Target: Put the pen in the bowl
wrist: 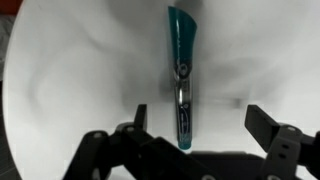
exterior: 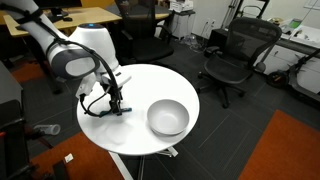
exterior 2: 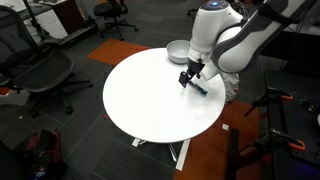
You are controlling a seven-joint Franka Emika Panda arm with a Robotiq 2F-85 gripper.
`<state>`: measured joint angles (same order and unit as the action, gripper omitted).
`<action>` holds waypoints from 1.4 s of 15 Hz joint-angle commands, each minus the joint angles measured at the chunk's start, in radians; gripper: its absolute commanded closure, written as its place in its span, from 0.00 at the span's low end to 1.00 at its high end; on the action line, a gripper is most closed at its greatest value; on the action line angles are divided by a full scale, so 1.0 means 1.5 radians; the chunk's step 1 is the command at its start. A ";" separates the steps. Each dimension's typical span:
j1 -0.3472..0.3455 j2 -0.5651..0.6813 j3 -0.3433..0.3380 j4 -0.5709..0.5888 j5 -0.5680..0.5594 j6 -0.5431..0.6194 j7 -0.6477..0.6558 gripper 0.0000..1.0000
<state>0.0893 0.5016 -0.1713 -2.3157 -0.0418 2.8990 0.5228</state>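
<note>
The pen [wrist: 182,70] lies flat on the white desk [exterior: 140,80], not yet lifted. The wrist view shows why the gripper [wrist: 200,125] is posed as it is. The fingers [wrist: 137,118] are spread wide, one on each side of the teal barrel and touching nothing. The pen runs lengthwise away from the camera, down the middle of the gap. With that alignment, the fingers would close across the thin barrel rather than along it, which looks like the surest hold on something so slim. How far the fingertips are above the surface cannot be read from these views.

In an exterior view the gripper [exterior 2: 189,77] hangs low over the pen [exterior 2: 198,87], near the desk's edge on the robot's side. The bowl [exterior 2: 178,50] is close behind it, partly hidden by the arm. From another angle the bowl [exterior: 168,118] stands upright and empty, just beside the gripper [exterior: 116,103]. The carry should therefore be short, and the deep sides should keep the pen from rolling out.

The desk is round, smooth, matte white and bare around the two objects. A hard, slick top like this may let the pen skid or roll if a finger nudges it off-centre.

The setting is an office, with black mesh office chairs [exterior: 235,55] around and dark carpet with an orange section [exterior: 290,150].
</note>
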 commanded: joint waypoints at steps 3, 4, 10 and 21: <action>-0.003 0.027 0.001 0.030 0.046 -0.001 -0.054 0.41; -0.003 0.030 0.001 0.032 0.047 -0.001 -0.056 0.51; -0.006 0.035 0.004 0.041 0.058 -0.003 -0.065 0.95; 0.021 -0.093 -0.063 0.038 0.013 -0.039 -0.058 0.95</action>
<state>0.0994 0.4350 -0.2190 -2.2621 0.0038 2.8929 0.4514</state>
